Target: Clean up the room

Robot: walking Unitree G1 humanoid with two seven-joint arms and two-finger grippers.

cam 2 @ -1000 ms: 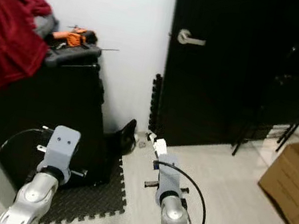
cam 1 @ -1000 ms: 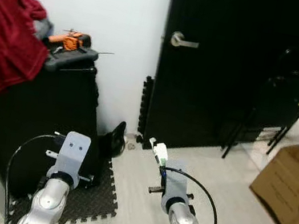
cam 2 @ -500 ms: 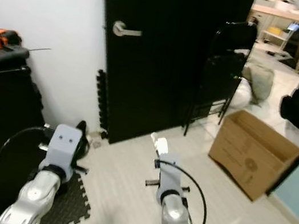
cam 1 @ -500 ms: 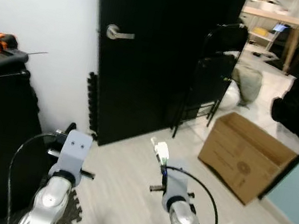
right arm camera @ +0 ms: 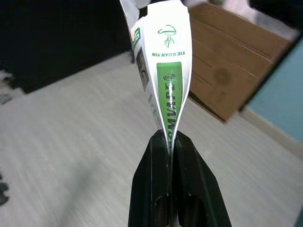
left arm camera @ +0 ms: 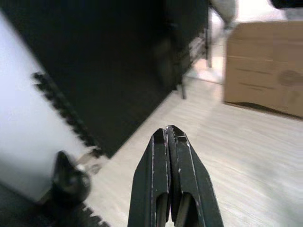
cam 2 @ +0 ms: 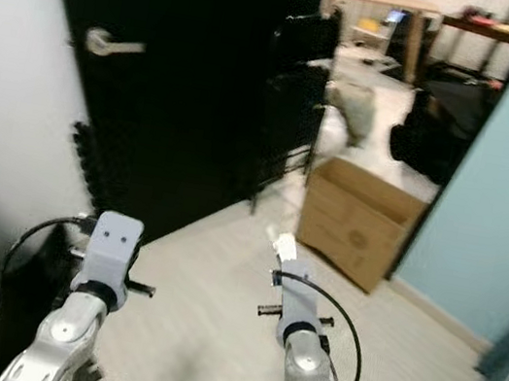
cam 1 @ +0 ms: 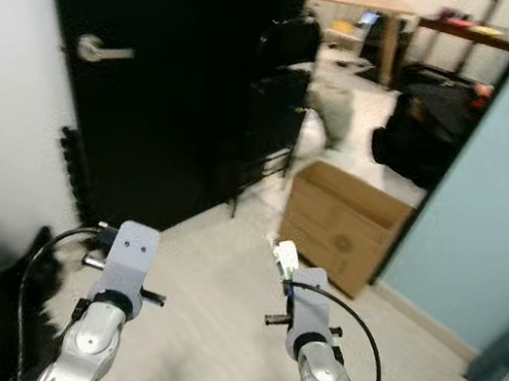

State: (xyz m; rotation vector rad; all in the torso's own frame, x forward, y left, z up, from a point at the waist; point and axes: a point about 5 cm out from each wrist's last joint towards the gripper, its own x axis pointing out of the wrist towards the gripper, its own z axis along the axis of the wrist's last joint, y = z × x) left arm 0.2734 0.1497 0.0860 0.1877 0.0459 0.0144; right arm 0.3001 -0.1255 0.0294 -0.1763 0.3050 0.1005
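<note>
The right gripper [right arm camera: 171, 137] has its fingers closed on a small vape packet [right arm camera: 165, 71], white and green, with the words "TIE GUAN YIN" printed on it. The packet is a small card box, squashed flat where it is pinched, and it stands up from the fingertips with its long axis in line with the fingers; only its lower edge is pinched. In the head views the packet [cam 1: 285, 254] is ahead of the right arm, over the pale wood-look floor [cam 1: 208, 340].

The relation that matters is this: an open cardboard box [cam 1: 342, 226] stands on the floor far and a little to the right of the packet, against the light blue wall [cam 1: 491, 193]. The right arm is clearly the nearer one to it. If the box is where the rubbish goes, which I can only suppose, the packet must travel forward and right and arrive above the open top.

The left gripper [left arm camera: 170, 137] holds nothing, its fingers pressed together, pointing toward the black door [cam 1: 155, 84] and a black folding chair [cam 1: 276, 96] beside it.
</note>
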